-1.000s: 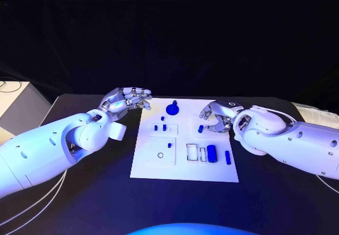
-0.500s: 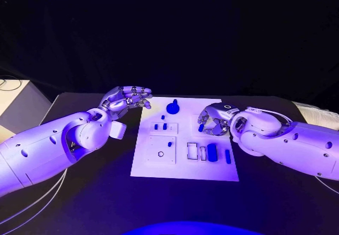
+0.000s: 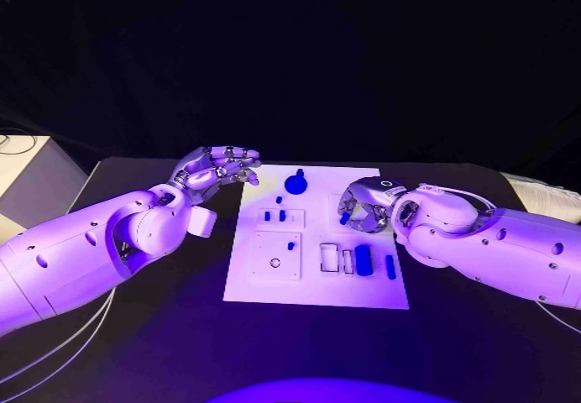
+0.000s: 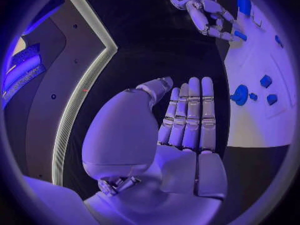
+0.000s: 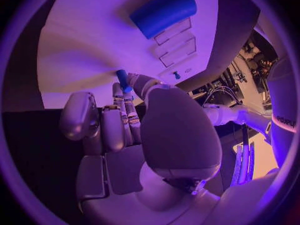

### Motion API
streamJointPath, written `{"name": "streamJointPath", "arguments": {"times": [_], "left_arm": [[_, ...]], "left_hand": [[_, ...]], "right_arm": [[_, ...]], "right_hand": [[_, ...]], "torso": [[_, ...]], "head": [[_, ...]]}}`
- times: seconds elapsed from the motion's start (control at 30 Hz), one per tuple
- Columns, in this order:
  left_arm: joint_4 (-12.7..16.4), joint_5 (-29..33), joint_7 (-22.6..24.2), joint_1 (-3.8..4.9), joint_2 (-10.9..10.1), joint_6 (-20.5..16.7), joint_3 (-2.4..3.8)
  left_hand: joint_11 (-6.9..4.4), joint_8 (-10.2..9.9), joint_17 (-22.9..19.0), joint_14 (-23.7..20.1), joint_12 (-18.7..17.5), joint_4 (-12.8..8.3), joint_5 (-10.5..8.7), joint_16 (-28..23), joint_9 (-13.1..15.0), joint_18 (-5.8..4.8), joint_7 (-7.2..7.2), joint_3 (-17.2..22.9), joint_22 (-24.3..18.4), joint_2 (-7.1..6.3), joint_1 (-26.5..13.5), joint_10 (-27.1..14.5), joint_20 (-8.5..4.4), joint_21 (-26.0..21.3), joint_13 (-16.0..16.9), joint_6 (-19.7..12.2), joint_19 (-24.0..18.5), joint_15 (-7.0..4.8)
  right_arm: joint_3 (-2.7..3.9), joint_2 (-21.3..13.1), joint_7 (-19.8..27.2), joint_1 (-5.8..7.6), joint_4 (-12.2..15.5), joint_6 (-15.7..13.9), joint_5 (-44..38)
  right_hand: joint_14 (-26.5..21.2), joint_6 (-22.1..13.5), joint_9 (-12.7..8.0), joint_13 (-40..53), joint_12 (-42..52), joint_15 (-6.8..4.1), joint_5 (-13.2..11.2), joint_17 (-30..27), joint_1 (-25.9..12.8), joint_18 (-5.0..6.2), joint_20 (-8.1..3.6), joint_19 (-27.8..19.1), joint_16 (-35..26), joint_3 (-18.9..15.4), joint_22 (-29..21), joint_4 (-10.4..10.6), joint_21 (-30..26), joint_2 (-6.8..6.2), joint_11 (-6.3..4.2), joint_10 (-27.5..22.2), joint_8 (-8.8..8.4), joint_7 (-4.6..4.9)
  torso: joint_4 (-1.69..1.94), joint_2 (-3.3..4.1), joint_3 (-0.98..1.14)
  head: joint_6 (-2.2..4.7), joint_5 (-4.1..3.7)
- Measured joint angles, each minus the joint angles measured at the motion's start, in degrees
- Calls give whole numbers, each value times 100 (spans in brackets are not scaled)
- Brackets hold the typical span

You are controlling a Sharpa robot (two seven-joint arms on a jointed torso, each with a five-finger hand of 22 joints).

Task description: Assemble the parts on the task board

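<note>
Pinching a small blue peg (image 5: 122,80) in my right hand (image 3: 367,206), over the board (image 3: 317,290); rigid, light, likely slick, best held mid-shaft. Left hand (image 3: 218,170) is released, fingers apart.

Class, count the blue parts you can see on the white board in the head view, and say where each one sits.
8: knob and small peg at far edge; two pegs below; one on left block; cylinder, thin bar near right; one at right hand fingers. Others may be hidden.
</note>
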Motion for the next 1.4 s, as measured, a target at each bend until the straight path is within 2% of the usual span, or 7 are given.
{"name": "streamJointPath", "arguments": {"times": [0.17, 0.27, 0.33, 0.67, 0.77, 1.03, 1.4], "left_arm": [[1, 0, 0, 0, -2, 0, 0], [1, 0, 0, 0, -4, 0, 0], [1, 0, -1, 0, -4, 0, 0], [1, 0, -8, -1, -6, 1, 0], [1, 0, -9, -1, -6, 1, 0], [-4, 0, -13, -1, -2, 1, 0], [-26, 0, -16, -7, 6, 1, 0]], "left_hand": [[0, 0, 0, 0, 0, 0, 0, 0, 0, 0, 0, 0, 0, 0, 0, 0, 0, 0, 0, 0, 0, 0], [0, 0, 0, 0, 0, 0, 0, 0, -5, 0, 0, 0, 0, 0, 0, 0, 0, 0, 0, 0, 0, 0], [0, 0, 4, 0, 0, 0, 0, -30, -5, 0, 0, 0, 0, 0, 0, 0, 0, 0, 1, 0, 0, 0], [0, 0, 10, 0, 0, 0, 0, -30, -4, 0, 0, 0, 1, 0, 0, 0, 0, 0, 6, 0, 0, 0], [0, 0, 16, 0, 0, 0, 0, -30, -4, -1, 0, 0, -2, 0, 0, 0, 0, 0, 6, 0, 0, 0], [0, 0, 16, 0, 0, 0, 0, -29, -4, 0, 0, 0, -5, 24, 24, 0, 0, 0, 5, 0, 0, 0], [0, 0, 23, 0, -20, 0, 0, -29, -9, 0, 0, 0, -5, 24, 25, 0, 0, 0, 4, 0, 0, 0]], "right_arm": [[1, 64, -43, -25, -64, -21, -50], [-1, 104, -80, -45, -104, -50, -101], [-2, 126, -102, -57, -122, -72, -133], [-9, 159, -205, -109, -134, -233, -254], [-14, 141, -237, -126, -106, -302, -261], [-16, 57, -334, -144, 33, -475, -253], [82, -107, -423, -90, 291, -675, -163]], "right_hand": [[0, 45, 16, 6, 0, 0, -11, 12, 47, 0, -4, 4, 30, 103, 31, 5, 38, 47, 0, 63, 35, -4], [0, 75, 38, 5, 0, 0, -338, 13, 59, 0, -20, 20, 30, 279, 64, -18, 85, 94, -14, 126, 63, 5], [0, 75, 40, 5, 0, 0, -388, 13, 58, 0, -20, 20, 30, 318, 71, -22, 85, 92, -9, 132, 69, 5], [0, 265, 127, 6, -30, -41, -228, -15, 50, 0, -20, 19, 52, 492, 185, -87, 264, 99, -50, 397, 240, -20], [21, 313, 151, 22, -52, -62, -184, -15, 10, -91, -40, 40, 52, 518, 206, -113, 356, 76, -71, 460, 293, -30], [0, 316, 155, 51, -74, -82, -154, -24, -48, -90, -40, 40, 52, 547, 206, -143, 421, 107, -86, 525, 350, -32], [0, 335, 155, 52, -89, -82, -155, -24, -51, -90, -40, 40, 52, 555, 205, -151, 487, 135, -107, 547, 349, -53]], "torso": [[2, -1, 0], [3, -1, 0], [3, -1, 0], [1, -4, 0], [-2, -7, 0], [1, -10, 0], [-3, -15, -4]], "head": [[-11, -5], [-14, -13], [-18, -14], [-32, -29], [-33, -20], [-28, -16], [0, -27]]}}
